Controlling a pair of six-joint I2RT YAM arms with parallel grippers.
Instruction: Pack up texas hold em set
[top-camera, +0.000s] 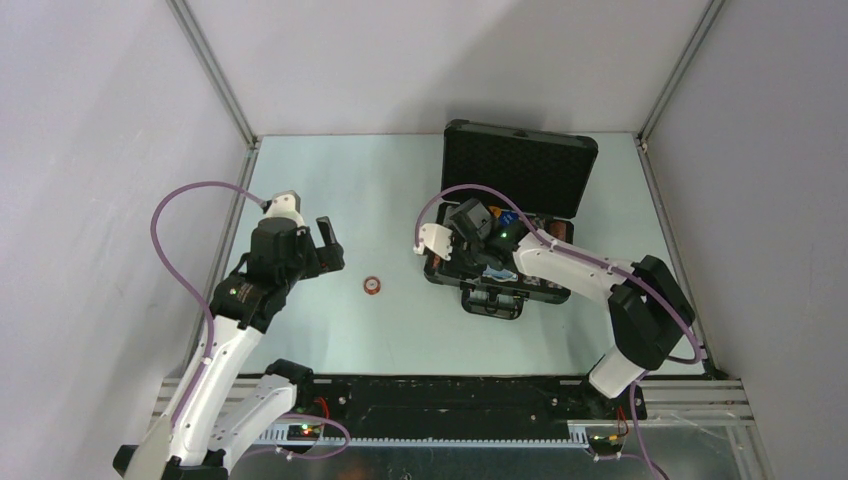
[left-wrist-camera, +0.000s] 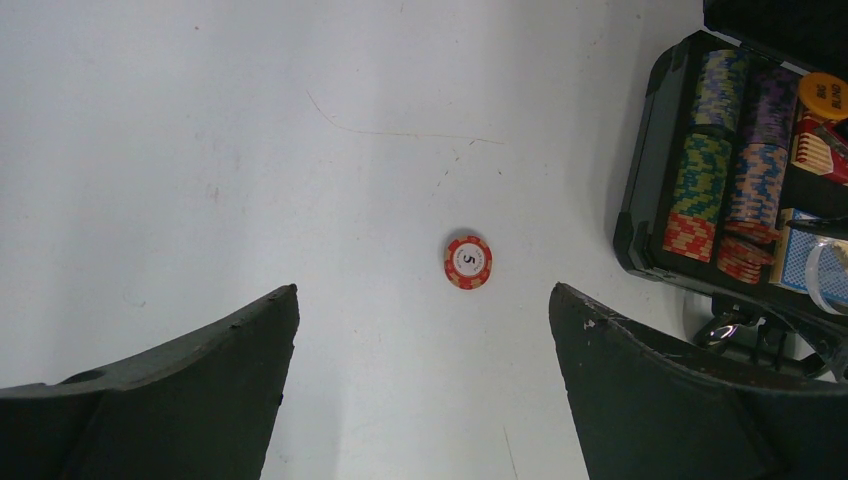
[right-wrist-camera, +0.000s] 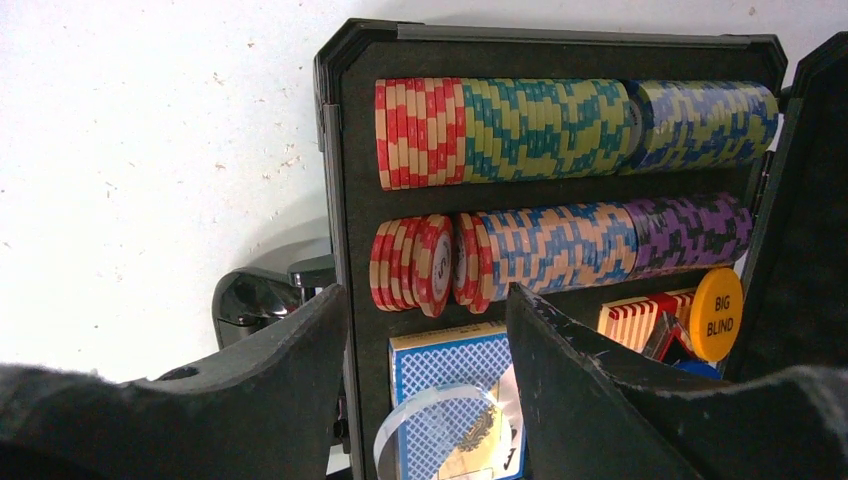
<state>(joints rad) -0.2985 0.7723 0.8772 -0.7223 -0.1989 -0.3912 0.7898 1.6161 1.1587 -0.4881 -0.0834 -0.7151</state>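
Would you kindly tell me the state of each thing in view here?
Case: open, lid raised.
Chip rows: in the case, a few leaning.
Loose red chip: flat on the table, outside the case.
Left gripper: open, empty.
Right gripper: open, empty, over the case.

The bench (top-camera: 380, 190) has a pale, matte, evenly lit top marked by fine scratches (left-wrist-camera: 400, 132). Plain grey walls (top-camera: 440, 60) enclose it at 9, 12 and 3 o'clock. Metal posts (top-camera: 215, 75) rise from the far corners at 11 and 1 o'clock. A black strip (top-camera: 450, 395) runs along the 6 o'clock edge.
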